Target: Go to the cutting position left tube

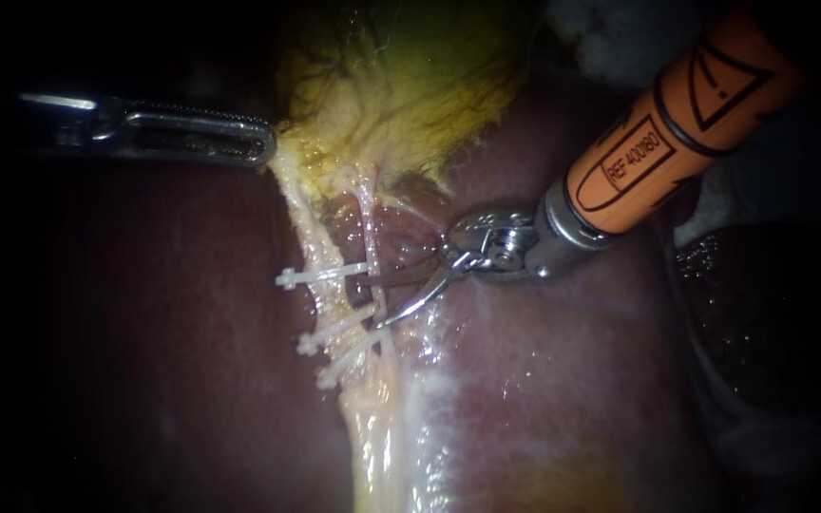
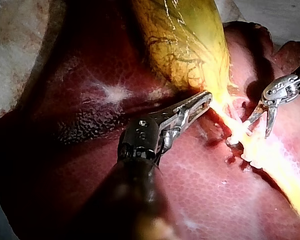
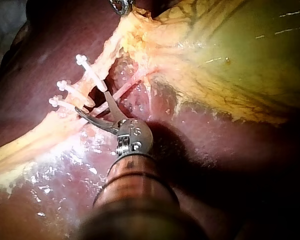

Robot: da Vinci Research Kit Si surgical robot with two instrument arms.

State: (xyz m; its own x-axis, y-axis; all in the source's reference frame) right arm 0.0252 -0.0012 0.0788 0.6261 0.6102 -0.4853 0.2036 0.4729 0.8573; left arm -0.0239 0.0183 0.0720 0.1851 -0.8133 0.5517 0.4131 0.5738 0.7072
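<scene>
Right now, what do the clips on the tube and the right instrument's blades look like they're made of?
The clips: probably plastic. They are matte white and slightly translucent, with no metallic glint. The right instrument: its open blades look like polished steel, silvery with bright highlights. The shaft sleeve behind them looks like smooth orange plastic or a coating, though that is less certain.

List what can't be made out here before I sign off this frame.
- Endoscope view: clips cross the left tube, so it is unclear whether the right instrument's open jaws straddle it.
- Endoscope view: the left instrument's shaft is lost in darkness.
- Left wrist view: glare washes out the clips.
- Right wrist view: the left instrument is cut off by the edge and only its tip shows.
</scene>
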